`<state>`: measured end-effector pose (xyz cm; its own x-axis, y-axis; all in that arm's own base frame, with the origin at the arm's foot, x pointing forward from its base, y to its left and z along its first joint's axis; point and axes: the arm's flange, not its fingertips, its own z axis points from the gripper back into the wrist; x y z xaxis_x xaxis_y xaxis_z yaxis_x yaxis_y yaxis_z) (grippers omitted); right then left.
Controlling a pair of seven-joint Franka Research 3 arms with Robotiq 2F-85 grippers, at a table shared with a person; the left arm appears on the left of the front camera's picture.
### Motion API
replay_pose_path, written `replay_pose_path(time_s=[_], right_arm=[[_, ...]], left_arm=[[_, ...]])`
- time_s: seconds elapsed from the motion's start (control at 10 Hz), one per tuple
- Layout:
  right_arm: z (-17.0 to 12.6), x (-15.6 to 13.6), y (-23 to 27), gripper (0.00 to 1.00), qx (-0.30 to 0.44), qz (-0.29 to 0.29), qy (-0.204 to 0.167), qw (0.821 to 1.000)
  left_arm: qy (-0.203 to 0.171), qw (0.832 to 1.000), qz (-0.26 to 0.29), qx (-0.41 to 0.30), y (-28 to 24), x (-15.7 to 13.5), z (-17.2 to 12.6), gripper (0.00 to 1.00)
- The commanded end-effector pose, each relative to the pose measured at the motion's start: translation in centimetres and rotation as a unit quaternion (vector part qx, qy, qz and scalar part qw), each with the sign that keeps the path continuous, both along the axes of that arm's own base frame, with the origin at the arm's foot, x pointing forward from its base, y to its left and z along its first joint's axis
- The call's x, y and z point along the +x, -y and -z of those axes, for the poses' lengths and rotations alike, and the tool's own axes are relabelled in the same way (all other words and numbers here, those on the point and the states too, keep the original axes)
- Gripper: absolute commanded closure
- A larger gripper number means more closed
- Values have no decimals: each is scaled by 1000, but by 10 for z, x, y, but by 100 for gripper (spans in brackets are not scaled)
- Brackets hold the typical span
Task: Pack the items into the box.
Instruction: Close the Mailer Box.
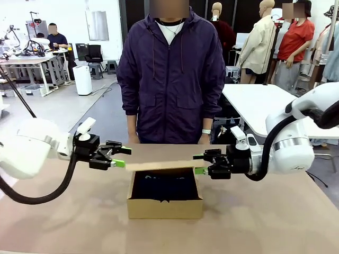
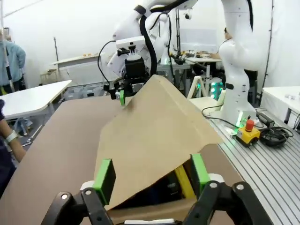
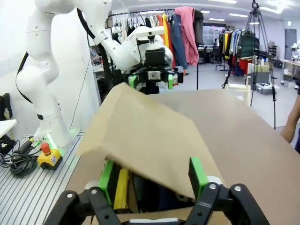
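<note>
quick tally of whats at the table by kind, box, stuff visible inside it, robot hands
plain brown cardboard box with hinged flap lid: 1
dark navy fabric item inside the box: 1
yellow-and-black item inside the box: 1
black robot hands with green pads, one at each end of the flap: 2, left hand and right hand
total: 5

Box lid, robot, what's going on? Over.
Left gripper and right gripper open, astride the lid. Box half-closed, dark items inside. Nothing blocking.
</note>
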<state>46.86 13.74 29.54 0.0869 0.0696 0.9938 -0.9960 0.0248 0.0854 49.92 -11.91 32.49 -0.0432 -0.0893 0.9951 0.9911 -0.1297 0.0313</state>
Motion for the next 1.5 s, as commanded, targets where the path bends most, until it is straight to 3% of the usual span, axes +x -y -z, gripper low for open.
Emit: replay_pose_path(time_s=[0.0, 0.2, 0.4, 0.5, 0.7, 1.0, 1.4], right_arm=[[-7, -7, 28, 0, -15, 11, 4, 1000], [-14, -12, 62, 0, -10, 46, 0, 999], [-19, -9, 65, 0, 28, 87, -6, 996], [-20, -2, 57, 0, 65, 113, -39, 991], [-16, 9, 27, 0, 66, 101, -59, 991], [9, 30, -23, 0, 7, 55, -75, 996], [33, 29, -42, 0, -76, 2, -67, 995]], left_arm=[[22, 998, -41, 32, -24, -22, -4, 0], [14, 996, -77, 29, -44, -25, -10, 0], [-12, 992, -119, -46, -40, -12, -16, 0], [-20, 991, -103, -84, -32, -4, -18, 0], [-50, 993, -71, -84, -2, 11, -8, 0], [-108, 994, -4, 3, 43, 30, 25, 0], [-123, 983, 42, 131, 62, 18, 57, 0]])
